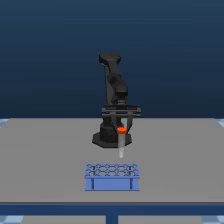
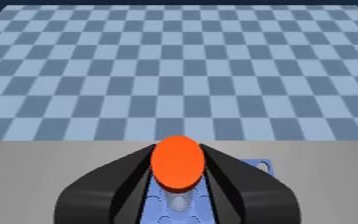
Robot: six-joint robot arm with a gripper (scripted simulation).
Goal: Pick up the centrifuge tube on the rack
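**A:** How far along are you?

**B:** By the look of it, nearly done. Your hand (image 1: 121,123) is closed on the centrifuge tube (image 1: 121,142), and in the exterior view the tube hangs upright in the air, tip down, clear of the rack (image 1: 112,176) below it. The lift itself appears made; what may be left is only to carry it a little higher, if you want more margin.

**A:** Where does the tube sit in the hand?

**B:** Right between the fingers (image 2: 113,175). In the wrist view the orange-red cap (image 2: 177,162) fills the gap, with a dark finger pressed on either side, and the pale body runs down from it. The blue rack shows under the hand, standing on the grey bench (image 1: 45,160), apart from the tube.
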